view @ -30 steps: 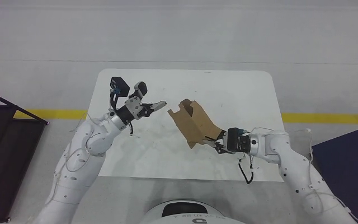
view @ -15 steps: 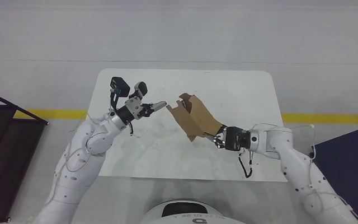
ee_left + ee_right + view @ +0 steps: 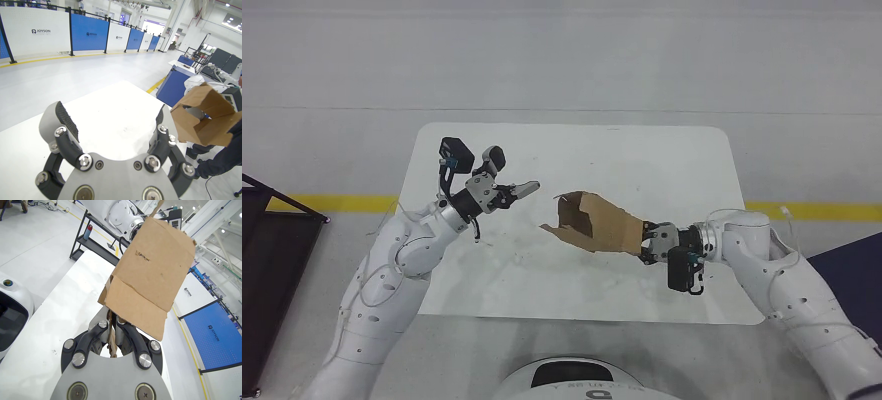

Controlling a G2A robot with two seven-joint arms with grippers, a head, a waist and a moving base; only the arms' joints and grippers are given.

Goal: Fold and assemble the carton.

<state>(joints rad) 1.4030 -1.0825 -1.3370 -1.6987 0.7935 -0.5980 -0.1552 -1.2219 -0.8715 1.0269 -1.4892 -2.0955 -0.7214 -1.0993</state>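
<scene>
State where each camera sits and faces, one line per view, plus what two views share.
Top view: above the arms, facing down at the table; both arms, open left gripper, right gripper shut on the carton.
Left wrist view: on that wrist, facing past its fingers toward the carton.
Right wrist view: on that wrist, facing along the gripped carton.
Shared: both wrist views show the carton.

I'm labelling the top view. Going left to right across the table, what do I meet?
In order: left end effector → cardboard carton → right end effector.
</scene>
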